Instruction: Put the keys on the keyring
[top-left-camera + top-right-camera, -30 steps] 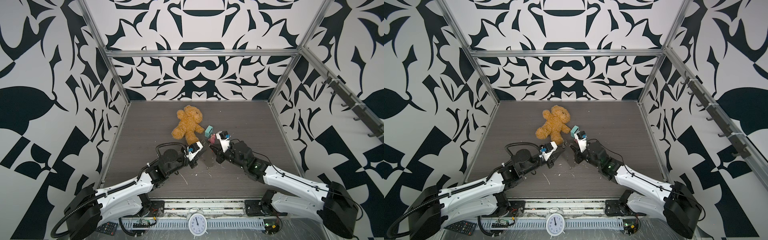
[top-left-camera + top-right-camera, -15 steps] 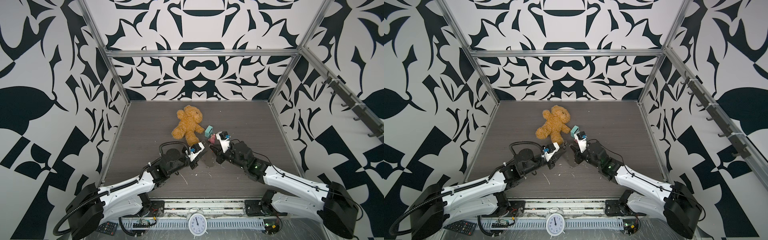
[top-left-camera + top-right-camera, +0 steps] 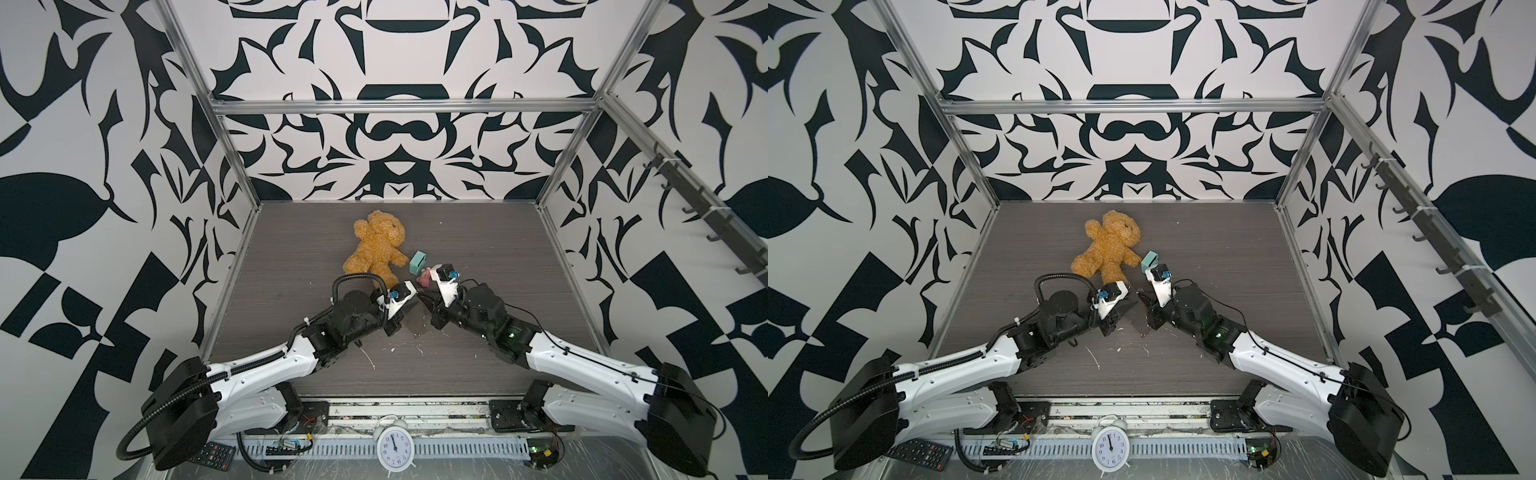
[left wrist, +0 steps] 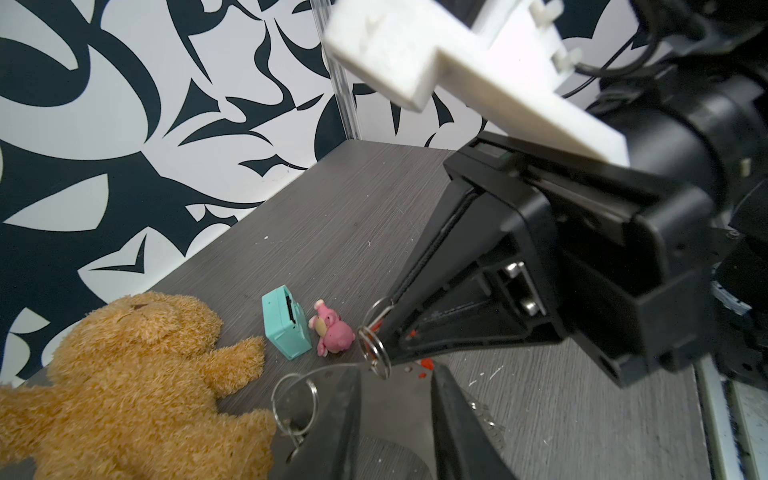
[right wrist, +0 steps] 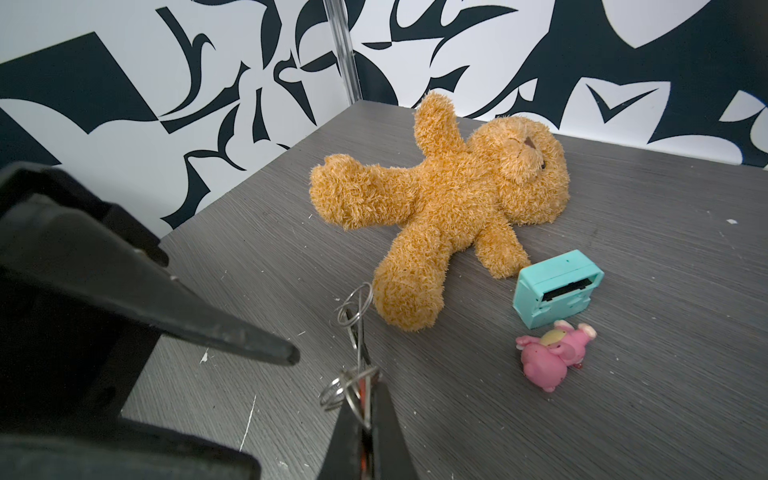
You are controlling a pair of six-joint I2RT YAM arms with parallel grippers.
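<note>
My right gripper (image 5: 368,374) is shut on a thin red tag (image 5: 363,392), one of the keys, and only a red sliver shows between its fingers. Small silver rings (image 5: 340,392) of the keyring hang at those fingertips. A thin wire joins them to another ring (image 5: 355,305) near the bear's foot. In the left wrist view my left gripper (image 4: 397,374) stands part open above the table, and the ring (image 4: 295,395) at the wire's other end hangs beside one finger (image 4: 345,415). The right gripper (image 4: 384,332) hovers just beyond with the rings (image 4: 374,349). In both top views the grippers (image 3: 411,307) (image 3: 422,297) nearly touch at mid-table.
A brown teddy bear (image 3: 378,245) lies behind the grippers, with a teal box (image 3: 417,262) and a pink toy figure (image 3: 424,277) beside it. A white clock (image 3: 394,442) and a black remote (image 3: 212,456) sit below the table's front edge.
My left arm has crept to the right, closer to the right gripper, and its jaws have widened a little. The right arm has stayed where it was.
</note>
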